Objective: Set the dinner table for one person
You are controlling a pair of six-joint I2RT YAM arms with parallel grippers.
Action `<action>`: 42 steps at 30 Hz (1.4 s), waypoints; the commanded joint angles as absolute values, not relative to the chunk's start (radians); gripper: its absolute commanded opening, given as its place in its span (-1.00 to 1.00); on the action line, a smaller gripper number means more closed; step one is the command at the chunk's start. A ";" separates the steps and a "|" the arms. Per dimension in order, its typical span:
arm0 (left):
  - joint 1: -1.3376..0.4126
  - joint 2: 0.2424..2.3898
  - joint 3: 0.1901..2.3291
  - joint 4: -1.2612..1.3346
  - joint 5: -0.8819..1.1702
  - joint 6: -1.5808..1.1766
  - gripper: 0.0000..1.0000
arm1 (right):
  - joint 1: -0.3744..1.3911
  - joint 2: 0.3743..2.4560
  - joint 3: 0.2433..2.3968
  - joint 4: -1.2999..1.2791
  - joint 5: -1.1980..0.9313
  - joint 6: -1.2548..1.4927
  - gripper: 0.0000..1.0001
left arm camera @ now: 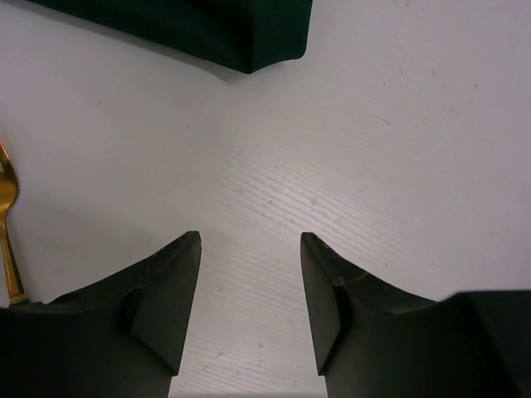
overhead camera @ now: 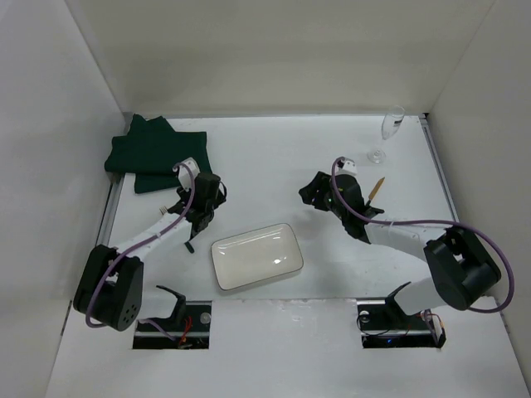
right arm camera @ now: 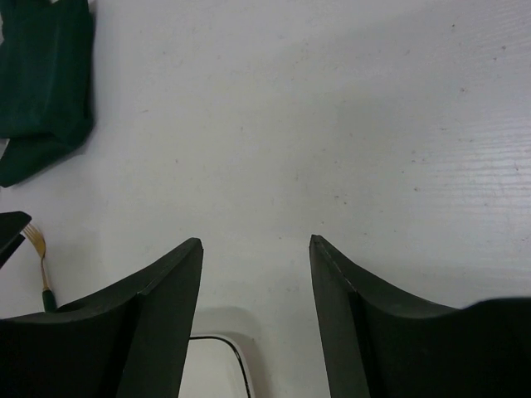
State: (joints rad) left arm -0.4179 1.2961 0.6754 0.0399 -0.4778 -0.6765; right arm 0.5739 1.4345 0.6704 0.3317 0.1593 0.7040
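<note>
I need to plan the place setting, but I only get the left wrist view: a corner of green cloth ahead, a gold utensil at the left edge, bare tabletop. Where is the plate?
Observer: The white plate lies flat on the dinner table between the two arms, towards the near edge, with nothing on it.
Operator: Good. Is there a glass anywhere?
Observer: Yes, a stemmed glass stands upright near the far right corner, beyond the right arm.
</note>
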 commanded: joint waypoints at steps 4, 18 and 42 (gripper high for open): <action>-0.406 1.318 0.709 0.097 -0.515 -0.653 0.02 | 0.565 1.433 0.672 0.410 0.143 0.706 0.21; -0.318 1.568 0.962 0.101 -0.652 -0.620 0.10 | 0.573 1.453 0.695 0.397 0.118 0.689 -0.77; -0.275 2.128 1.447 0.018 -0.569 -0.354 -0.38 | 0.574 1.440 0.692 0.399 0.140 0.676 0.08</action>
State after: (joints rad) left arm -0.2623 2.1201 1.4136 0.0715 -0.6373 -0.3866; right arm 0.5697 1.4544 0.6712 0.3500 0.1226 0.6945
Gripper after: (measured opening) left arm 0.401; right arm 0.536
